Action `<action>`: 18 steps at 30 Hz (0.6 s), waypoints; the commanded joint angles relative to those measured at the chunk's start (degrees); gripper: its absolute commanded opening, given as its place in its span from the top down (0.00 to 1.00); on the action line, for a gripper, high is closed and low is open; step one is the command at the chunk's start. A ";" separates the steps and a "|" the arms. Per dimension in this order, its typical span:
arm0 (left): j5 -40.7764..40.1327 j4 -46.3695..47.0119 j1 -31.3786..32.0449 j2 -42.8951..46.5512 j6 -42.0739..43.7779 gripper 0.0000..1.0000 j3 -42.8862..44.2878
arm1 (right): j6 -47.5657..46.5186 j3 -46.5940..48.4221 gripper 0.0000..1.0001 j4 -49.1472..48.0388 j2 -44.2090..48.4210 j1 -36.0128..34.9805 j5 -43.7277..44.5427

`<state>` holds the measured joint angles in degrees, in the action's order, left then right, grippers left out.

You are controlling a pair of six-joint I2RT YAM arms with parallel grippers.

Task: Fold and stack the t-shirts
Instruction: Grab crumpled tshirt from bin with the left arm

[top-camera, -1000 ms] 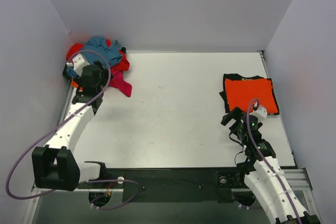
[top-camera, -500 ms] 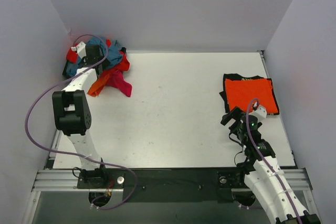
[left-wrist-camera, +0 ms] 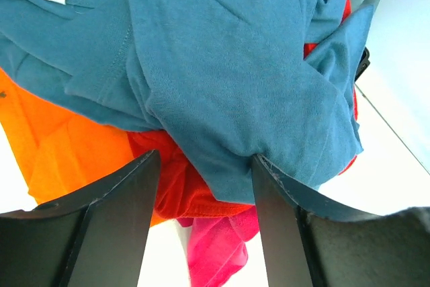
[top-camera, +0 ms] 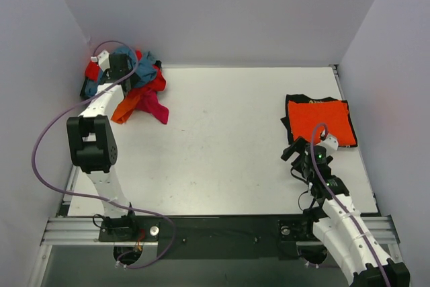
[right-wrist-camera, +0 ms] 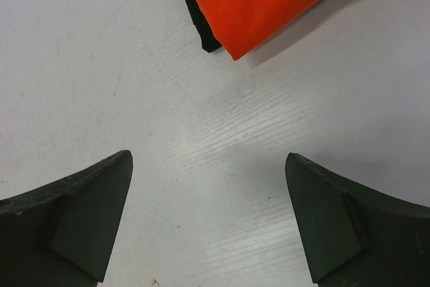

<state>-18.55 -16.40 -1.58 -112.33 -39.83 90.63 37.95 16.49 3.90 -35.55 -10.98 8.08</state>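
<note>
Teal cloth topped the crumpled heap of t-shirts (top-camera: 131, 82) in the far-left corner of the bench (top-camera: 222, 146). The teal shirt (left-wrist-camera: 222, 65) lay over a red shirt (left-wrist-camera: 185, 189), a loose orange shirt (left-wrist-camera: 67, 146) and a magenta shirt (left-wrist-camera: 215, 250). The left pincer (left-wrist-camera: 205, 159) sat down at this heap with its jaws fairly wide. A hanging fold of the teal shirt and some red cloth lay between them, and one finger touched the teal fold. Near the right edge, a folded orange shirt (top-camera: 321, 120) lay flat on a black shirt (top-camera: 290, 102). The right pincer (right-wrist-camera: 208, 166) hovered wide open over bare bench just beside that stack's near corner, holding nothing.
</note>
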 commanded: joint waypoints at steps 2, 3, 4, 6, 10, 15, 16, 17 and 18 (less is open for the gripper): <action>-3.86 0.84 0.35 5.72 1.60 0.34 1.57 | 0.45 -0.05 0.09 -1.88 -1.27 -0.44 0.19; -4.21 1.02 0.27 5.64 1.95 0.34 2.09 | 0.45 0.03 0.09 -2.05 -1.36 -0.44 0.19; -4.22 1.11 0.35 4.85 2.13 0.36 2.36 | 0.45 -0.05 0.09 -2.06 -1.45 -0.44 0.01; -3.96 0.67 0.35 3.18 2.57 0.38 4.20 | 0.45 0.03 0.09 -2.23 -1.63 -0.44 -0.08; -2.29 -0.82 0.53 -0.86 2.66 0.43 7.80 | 0.19 0.03 0.10 -2.32 -1.98 -0.44 -0.17; -0.27 -1.97 0.70 -3.24 2.92 0.50 10.27 | 0.10 0.03 0.10 -2.41 -1.98 -0.44 -0.25; 0.09 -1.97 0.71 -3.33 3.01 0.56 10.36 | 0.28 -0.05 0.10 -2.49 -1.98 -0.44 -0.25; 0.09 -2.14 0.79 -3.24 3.27 0.57 10.53 | 0.19 -0.06 0.10 -2.50 -2.15 -0.44 -0.17; 0.18 -2.49 0.79 -3.24 3.27 0.57 10.88 | 0.19 0.12 0.10 -2.50 -2.15 -0.44 -0.17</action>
<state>-19.73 -17.52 -1.08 -115.07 -37.93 98.50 37.95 16.49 2.74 -37.30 -10.98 7.79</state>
